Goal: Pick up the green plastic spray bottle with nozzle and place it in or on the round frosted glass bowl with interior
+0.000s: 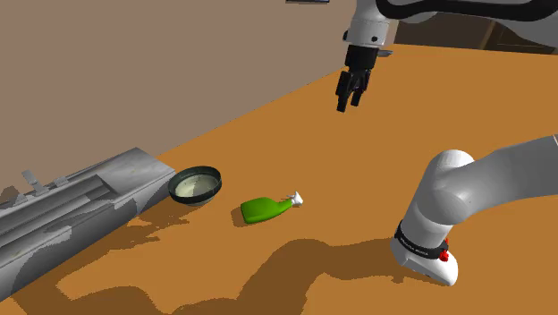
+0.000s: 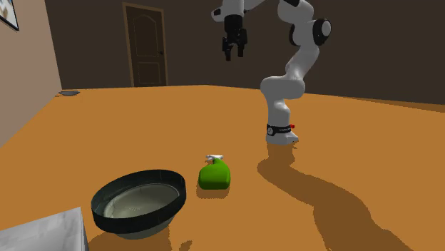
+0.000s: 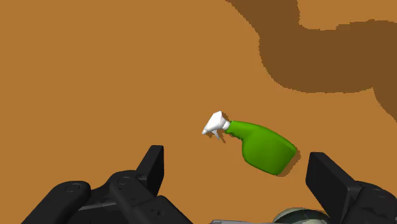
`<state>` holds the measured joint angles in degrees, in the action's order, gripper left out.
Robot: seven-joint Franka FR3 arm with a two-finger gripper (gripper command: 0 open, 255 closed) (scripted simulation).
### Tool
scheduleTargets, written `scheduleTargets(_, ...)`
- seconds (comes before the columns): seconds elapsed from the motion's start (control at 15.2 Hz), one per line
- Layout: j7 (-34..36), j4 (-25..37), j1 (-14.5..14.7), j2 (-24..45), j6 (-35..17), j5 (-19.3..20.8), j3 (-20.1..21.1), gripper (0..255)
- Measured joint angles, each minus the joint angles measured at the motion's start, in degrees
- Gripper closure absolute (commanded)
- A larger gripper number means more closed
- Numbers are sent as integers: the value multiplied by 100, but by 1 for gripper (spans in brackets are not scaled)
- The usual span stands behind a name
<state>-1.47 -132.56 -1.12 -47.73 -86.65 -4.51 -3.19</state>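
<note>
Aloft, end effector (image 1: 350, 105) spread wide (empty)

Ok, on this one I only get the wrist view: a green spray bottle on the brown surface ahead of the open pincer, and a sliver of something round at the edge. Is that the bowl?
Observer: Yes. The second exterior view shows a dark-walled bowl, upright, pale inside, with nothing in it.
Operator: Does the bottle touch it?
Observer: No. In the shoulder view the bottle lies on its side beside the bowl with a gap between them, its white nozzle pointing away from the bowl.
Operator: And how high is the pincer?
Observer: The pincer hangs well above the table, clear of both.
</note>
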Motion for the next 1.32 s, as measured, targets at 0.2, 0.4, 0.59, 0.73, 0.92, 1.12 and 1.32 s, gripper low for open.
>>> scheduleTargets(0.2,-171,-159,82,76,-216,12,-3,0)
scheduleTargets(0.4,-638,-499,241,276,-715,89,-86,0)
scheduleTargets(0.59,-1037,-775,455,600,-1287,96,-76,0)
scheduleTargets(0.73,-1361,-976,570,808,-1672,133,-119,0)
scheduleTargets(0.92,-1807,-1223,769,1220,-2299,152,-142,0)
scheduleTargets(1.12,-2235,-1356,975,1759,-2944,148,-148,0)
scheduleTargets(1.32,-2689,-1439,1157,2239,-3485,149,-170,0)
